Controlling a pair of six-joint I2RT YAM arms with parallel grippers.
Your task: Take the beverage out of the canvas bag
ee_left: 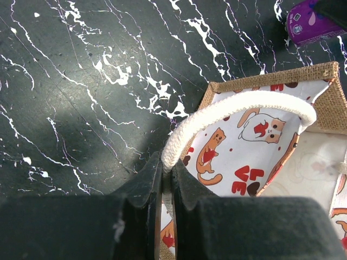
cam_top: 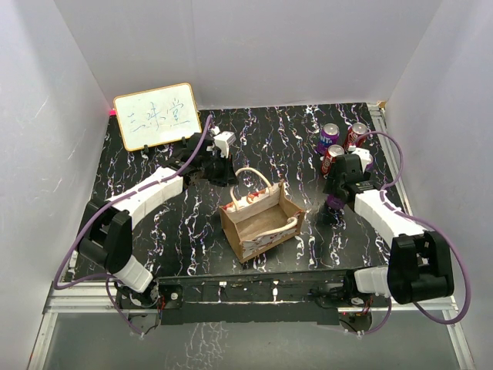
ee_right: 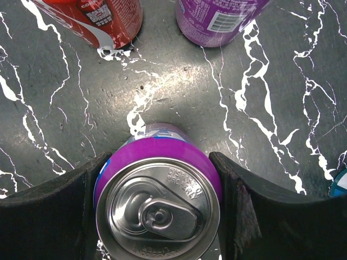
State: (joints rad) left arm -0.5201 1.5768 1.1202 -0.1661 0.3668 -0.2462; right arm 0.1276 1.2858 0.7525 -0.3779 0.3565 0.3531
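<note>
1. The canvas bag (cam_top: pixel 262 225) stands mouth-up at mid-worktop (cam_top: pixel 154 154). Its long side runs left to right, slightly skewed.
2. Just right of the bag and outside it, the purple beverage can (ee_right: pixel 157 211) is upright with its lid up, clamped in the right pincer (ee_right: pixel 160 160).
3. The left pincer (ee_left: pixel 162 181) is closed on the bag's far white handle (ee_left: pixel 244 103).
4. Beyond, four spare cans (cam_top: pixel 333 158) cluster far right, and a whiteboard (cam_top: pixel 156 116) stands far left.

Cans (cam_top: pixel 330 137) right of the canvas bag (cam_top: pixel 254 231)
</note>
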